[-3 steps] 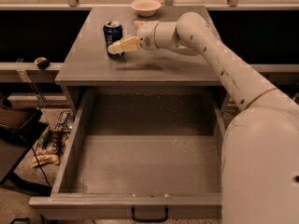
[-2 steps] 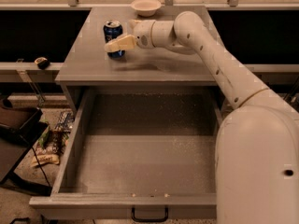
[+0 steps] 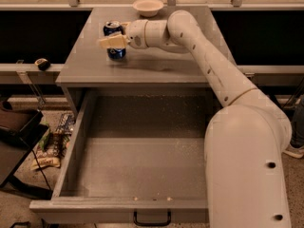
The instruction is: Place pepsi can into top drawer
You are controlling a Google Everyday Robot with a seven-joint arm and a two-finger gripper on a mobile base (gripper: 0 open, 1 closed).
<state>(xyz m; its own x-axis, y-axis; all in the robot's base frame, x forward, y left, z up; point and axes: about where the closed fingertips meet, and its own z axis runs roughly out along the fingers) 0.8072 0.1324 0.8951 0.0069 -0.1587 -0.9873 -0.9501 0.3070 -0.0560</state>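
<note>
Pepsi can point(image 3: 113, 28) stands toward cabinet's point(image 3: 156, 63) left edge, end effector point(image 3: 113, 37) against it.

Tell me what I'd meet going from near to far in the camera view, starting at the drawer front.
Black handle → top drawer, pulled open → pepsi can on the cabinet top, with the gripper at it → cream bowl at the back edge.

arm point(image 3: 209, 61): glossy white, round tapered segments, thin seam lines | wrist point(image 3: 142, 33): white rounded housing | shoulder point(image 3: 247, 165): bulky white, 2 small dark holes | gripper point(image 3: 115, 34): cream-yellow, at can point(image 3: 116, 53) on worktop point(image 3: 156, 65)
</note>
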